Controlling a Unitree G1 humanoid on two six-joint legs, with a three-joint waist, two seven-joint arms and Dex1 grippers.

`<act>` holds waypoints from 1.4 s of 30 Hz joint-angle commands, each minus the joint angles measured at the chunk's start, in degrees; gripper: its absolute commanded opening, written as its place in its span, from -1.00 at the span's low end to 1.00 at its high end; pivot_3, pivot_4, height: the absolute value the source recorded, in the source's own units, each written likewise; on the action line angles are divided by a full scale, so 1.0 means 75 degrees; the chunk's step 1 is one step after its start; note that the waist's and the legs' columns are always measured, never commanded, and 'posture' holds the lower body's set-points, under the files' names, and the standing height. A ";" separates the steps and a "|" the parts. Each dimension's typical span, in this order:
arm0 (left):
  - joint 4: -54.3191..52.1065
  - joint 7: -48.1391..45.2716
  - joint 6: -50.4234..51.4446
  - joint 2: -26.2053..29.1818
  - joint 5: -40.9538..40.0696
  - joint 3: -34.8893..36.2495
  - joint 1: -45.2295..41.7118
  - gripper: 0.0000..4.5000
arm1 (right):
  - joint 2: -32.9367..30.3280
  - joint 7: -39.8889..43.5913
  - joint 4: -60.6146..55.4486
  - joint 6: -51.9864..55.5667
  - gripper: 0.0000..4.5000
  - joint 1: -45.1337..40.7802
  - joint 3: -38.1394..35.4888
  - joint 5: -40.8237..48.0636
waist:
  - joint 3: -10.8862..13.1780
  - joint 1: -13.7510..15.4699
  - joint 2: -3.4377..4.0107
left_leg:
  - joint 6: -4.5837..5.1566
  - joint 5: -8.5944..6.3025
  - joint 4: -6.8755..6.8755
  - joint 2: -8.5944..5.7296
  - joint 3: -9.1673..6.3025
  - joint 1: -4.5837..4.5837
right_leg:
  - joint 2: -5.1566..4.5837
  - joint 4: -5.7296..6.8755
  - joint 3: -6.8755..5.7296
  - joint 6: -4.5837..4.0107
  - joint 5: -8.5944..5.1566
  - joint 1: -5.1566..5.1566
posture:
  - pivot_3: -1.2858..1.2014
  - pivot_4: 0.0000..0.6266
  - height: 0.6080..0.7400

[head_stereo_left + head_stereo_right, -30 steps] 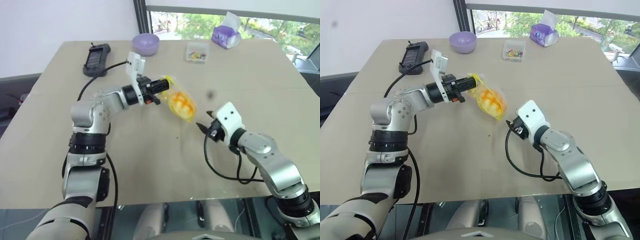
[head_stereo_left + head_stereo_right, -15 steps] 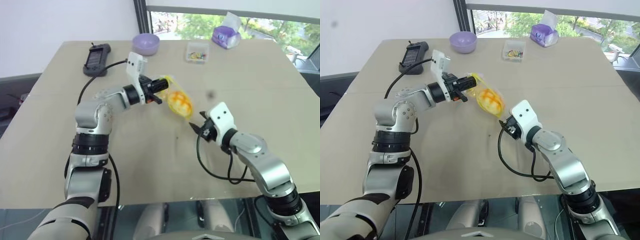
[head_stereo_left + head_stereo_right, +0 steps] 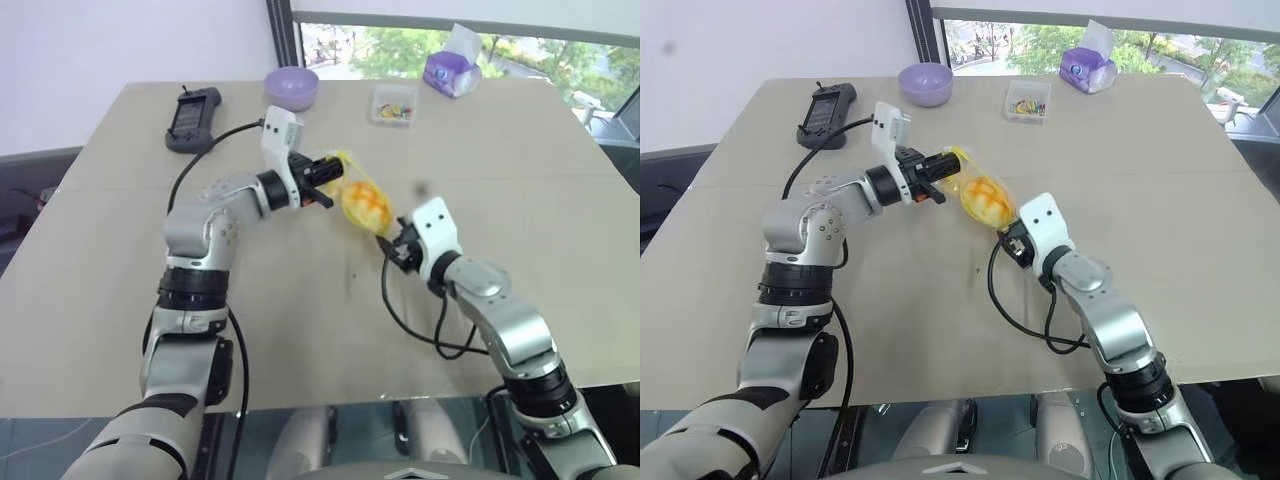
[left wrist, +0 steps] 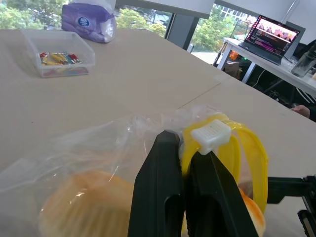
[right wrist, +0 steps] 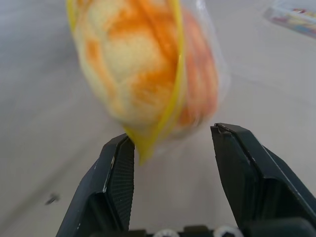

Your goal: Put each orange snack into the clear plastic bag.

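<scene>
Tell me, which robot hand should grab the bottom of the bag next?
Probably the right. The right gripper is open, with the low yellow-edged corner of the clear plastic bag just above the gap between its fingers. The left gripper is busy: it is shut on the bag's top, holding it up with the orange snacks inside.

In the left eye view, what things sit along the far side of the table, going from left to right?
Black handheld controller → purple bowl → small clear box → purple tissue pack.
</scene>
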 commanded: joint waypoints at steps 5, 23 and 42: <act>-0.0347 0.0106 -0.0084 -0.0078 -0.0060 0.0079 -0.0155 -1.00 | 0.0136 -0.0221 0.0056 -0.0319 -0.37 -0.0159 -0.0223 -0.0184 | 0.0000 -0.0003 0.0000 | 0.0000 0.0000 0.0000 0.0000 -0.0001 0.0000 | 0.0000 -0.0001 0.0000 0.0000 0.0000 0.0000 | 0.03 -0.52 1.00; 0.0434 -0.1515 0.0505 0.0672 -0.0521 -0.0001 -0.0505 -1.00 | -0.4469 0.4134 -0.0344 -0.0568 -0.99 -0.0675 -0.1455 0.1180 | 0.0009 -0.0010 0.0014 | 0.0006 -0.0002 -0.0007 -0.0011 -0.0001 -0.0006 | -0.0003 -0.0013 -0.0007 0.0002 -0.0001 0.0004 | 0.03 -0.52 1.00; 0.0190 -0.3281 -0.1554 0.0692 0.0475 -0.1415 -0.0539 -1.00 | -0.4930 0.6494 0.2715 -0.2741 -0.99 -0.3588 0.0107 0.0393 | 0.0013 -0.0116 0.0010 | 0.0004 -0.0002 -0.0003 0.0008 0.0008 -0.0024 | -0.0007 -0.0019 -0.0001 0.0002 0.0000 -0.0016 | 0.03 -0.52 1.00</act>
